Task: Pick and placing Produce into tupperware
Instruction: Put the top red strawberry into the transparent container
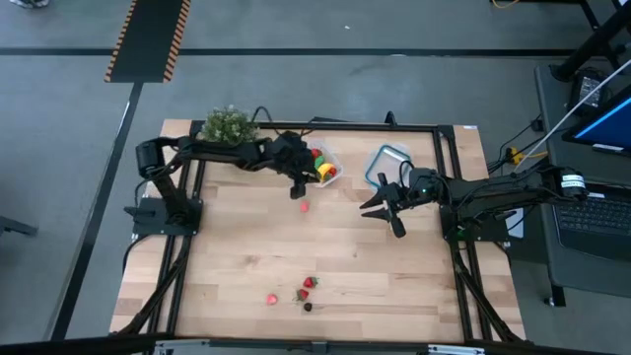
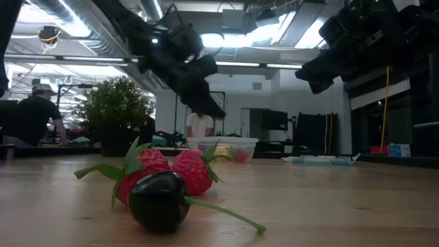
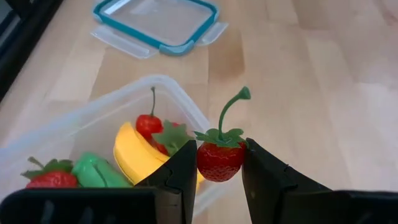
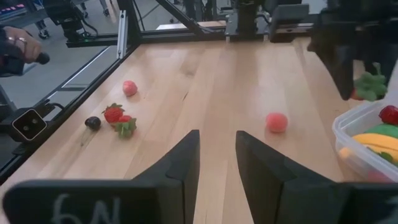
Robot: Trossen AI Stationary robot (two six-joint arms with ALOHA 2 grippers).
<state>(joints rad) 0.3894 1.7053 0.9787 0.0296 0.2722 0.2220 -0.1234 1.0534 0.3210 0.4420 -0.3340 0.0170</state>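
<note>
A dark cherry (image 2: 158, 199) lies closest to the low camera, its stem trailing across the bench (image 1: 375, 266), with two strawberries (image 2: 171, 171) just behind it. From above, this cluster sits near the bench's front edge, and a pink berry (image 1: 271, 298) lies just beside it.

The left pincer (image 3: 219, 171) grips a strawberry (image 3: 219, 160) between its fingers, stem and leaves pointing up. It hangs at the rim of the tub (image 3: 93, 118), just outside the near wall. In the tub lie a banana (image 3: 134, 152), a green oblong piece (image 3: 99, 174), a cherry (image 3: 148, 123) and another strawberry (image 3: 53, 179). The tub stands toward the back of the bench, near the potted plant (image 1: 228, 124).

Another pink berry (image 1: 304, 207) lies alone on the wood just in front of the tub, between the two arms.

The right pincer (image 4: 217, 155) hovers above the bench to the right of the tub, holding nothing, its fingers apart with a narrow gap between them. A blue-rimmed lid (image 1: 386, 163) lies on the bench just behind it.

In the room beyond, a person (image 2: 31, 113) stands by the far tables.
</note>
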